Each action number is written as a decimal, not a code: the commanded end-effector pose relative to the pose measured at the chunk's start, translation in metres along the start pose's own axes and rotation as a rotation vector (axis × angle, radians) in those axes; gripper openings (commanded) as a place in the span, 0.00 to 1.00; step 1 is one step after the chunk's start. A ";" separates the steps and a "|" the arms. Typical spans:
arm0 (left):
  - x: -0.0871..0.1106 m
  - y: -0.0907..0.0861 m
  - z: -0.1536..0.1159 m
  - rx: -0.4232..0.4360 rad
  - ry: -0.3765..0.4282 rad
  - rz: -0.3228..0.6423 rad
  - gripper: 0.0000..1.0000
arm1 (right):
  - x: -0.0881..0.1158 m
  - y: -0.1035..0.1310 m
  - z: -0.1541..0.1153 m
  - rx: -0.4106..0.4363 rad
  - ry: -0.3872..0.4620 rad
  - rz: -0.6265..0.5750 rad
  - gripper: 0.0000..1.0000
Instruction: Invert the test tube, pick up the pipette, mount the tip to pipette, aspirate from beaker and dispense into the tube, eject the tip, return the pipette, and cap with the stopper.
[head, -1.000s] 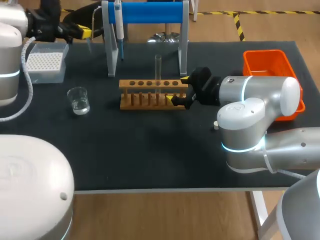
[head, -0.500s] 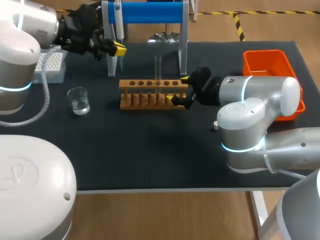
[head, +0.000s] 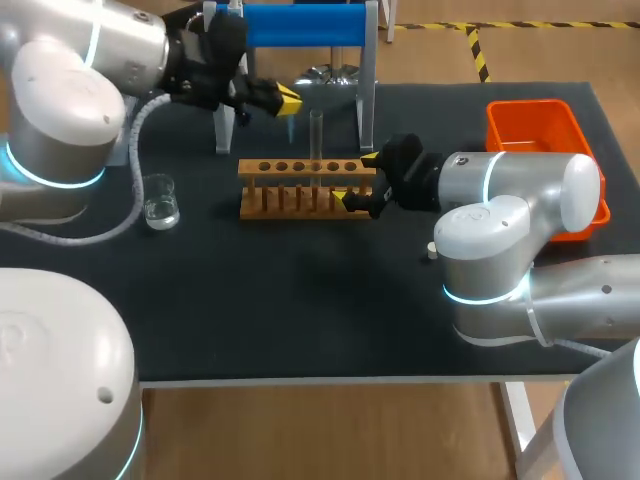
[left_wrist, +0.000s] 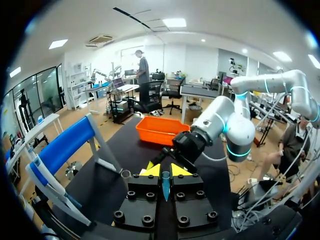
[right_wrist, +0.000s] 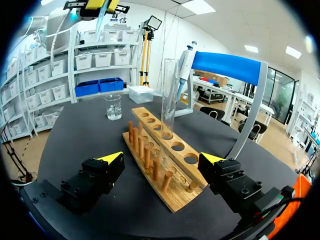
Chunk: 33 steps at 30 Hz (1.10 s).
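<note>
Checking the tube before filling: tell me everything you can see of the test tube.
The test tube is a slim, clear glass-like cylinder, seemingly empty, standing upright with its open mouth up in the wooden rack, two empty holes from the end nearest the right gripper. Only the rack touches it.

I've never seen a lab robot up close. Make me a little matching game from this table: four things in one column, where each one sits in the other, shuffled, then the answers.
Things:
A. test tube
B. beaker
C. pipette
D. orange bin

Places:
1. hanging on the blue-topped stand
2. standing upright in the wooden rack
3. standing by itself on the black table, with a little clear liquid inside
4. at the table's right edge

Pairs: A-2, B-3, C-1, D-4.
</note>
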<state>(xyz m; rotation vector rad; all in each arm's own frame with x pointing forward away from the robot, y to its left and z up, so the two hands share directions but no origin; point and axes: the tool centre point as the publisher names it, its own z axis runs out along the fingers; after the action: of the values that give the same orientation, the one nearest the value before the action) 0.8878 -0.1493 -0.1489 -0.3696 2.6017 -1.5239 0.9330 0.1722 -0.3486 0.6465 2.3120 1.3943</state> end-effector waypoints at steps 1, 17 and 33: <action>0.006 -0.003 0.008 -0.004 -0.006 0.000 0.00 | 0.000 -0.001 -0.001 -0.002 0.000 0.000 1.00; 0.009 0.000 0.008 0.003 -0.018 -0.040 0.00 | 0.000 -0.001 -0.001 -0.002 0.000 0.000 1.00; 0.009 0.000 0.008 0.003 -0.018 -0.040 0.00 | 0.007 0.043 -0.056 -0.150 0.149 -0.087 1.00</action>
<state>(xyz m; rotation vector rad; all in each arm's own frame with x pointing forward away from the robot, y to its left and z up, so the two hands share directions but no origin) 0.8804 -0.1588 -0.1535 -0.4351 2.5893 -1.5316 0.9197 0.1843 -0.3002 0.4681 2.2771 1.5150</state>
